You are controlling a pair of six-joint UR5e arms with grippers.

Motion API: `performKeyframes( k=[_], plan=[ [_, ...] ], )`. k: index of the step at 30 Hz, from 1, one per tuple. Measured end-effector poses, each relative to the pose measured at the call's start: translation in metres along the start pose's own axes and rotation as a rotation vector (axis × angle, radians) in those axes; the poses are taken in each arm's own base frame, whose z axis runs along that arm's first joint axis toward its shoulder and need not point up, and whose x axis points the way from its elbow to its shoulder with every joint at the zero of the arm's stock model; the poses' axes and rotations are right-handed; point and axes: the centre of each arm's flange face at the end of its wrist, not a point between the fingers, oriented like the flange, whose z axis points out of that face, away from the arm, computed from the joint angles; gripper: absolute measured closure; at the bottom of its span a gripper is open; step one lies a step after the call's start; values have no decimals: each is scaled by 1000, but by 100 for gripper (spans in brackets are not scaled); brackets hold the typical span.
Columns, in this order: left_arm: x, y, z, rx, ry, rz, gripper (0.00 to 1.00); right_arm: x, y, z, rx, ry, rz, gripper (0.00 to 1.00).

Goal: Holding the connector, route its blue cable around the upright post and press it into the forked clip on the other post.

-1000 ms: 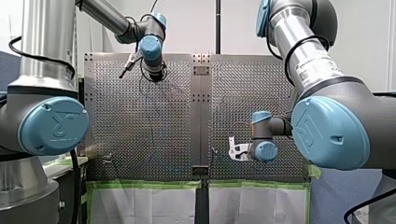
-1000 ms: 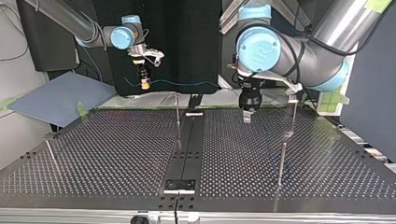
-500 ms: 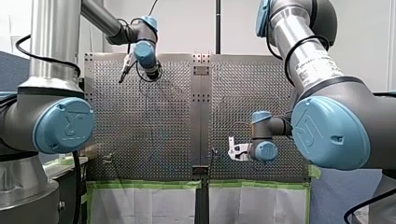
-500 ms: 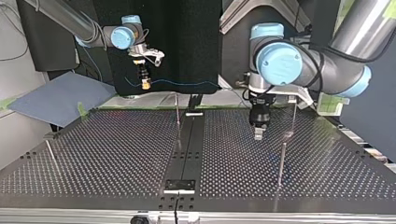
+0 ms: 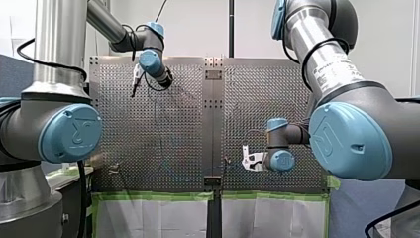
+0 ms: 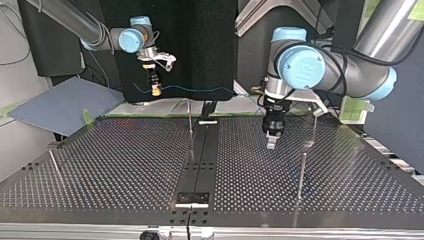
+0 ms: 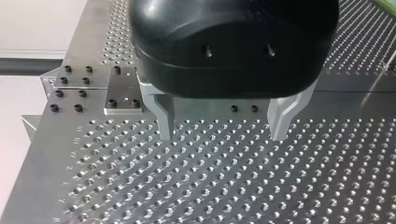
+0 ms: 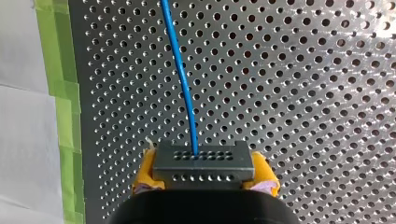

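Landmark: the middle post, standing upright at the centre seam of the table.

Right gripper: clenched on the connector, with its yellow pads on either side of the dark block.

Connector's place: raised above the table, beyond the middle post toward the table's far edge, and off to the post's left in the top view.

Blue cable: leaves the connector's face. In the top view it runs level through the air, past and beyond the middle post's top. It appears to lie beside the post, not around it.

Left gripper: released and empty, its metal fingers spread apart well above the table, to the middle post's right in the top view.

Other posts: a thin post stands to the middle post's right and nearer the camera in the top view, and a leaning one stands well to its left. I cannot tell which of them carries the forked clip.

Step in hand: most likely the start of routing. The connector is secured, the cable is unwrapped, and nothing is pressed into a clip yet.

Next move calls for: carrying the connector around the middle post so that the cable bears against it. The line needs to stay taut enough not to slip over the post's top. The cable then has to be lowered in line with the fork.

Risk: slack may let the cable ride off the post.
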Motion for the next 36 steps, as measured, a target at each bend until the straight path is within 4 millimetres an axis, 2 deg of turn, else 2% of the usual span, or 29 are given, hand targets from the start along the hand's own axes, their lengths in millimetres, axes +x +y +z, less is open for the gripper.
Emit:
performKeyframes(
  k=[14,28,36],
  plan=[
    [12,10,1,-101,-3,73,2,0,0,0,0,-1,0,100],
    [52,15,27,-174,96,211,2,0,0,0,1,-1,0,100],
    [57,23,34,-222,112,275,2,0,0,0,1,-1,0,100]
  ],
)
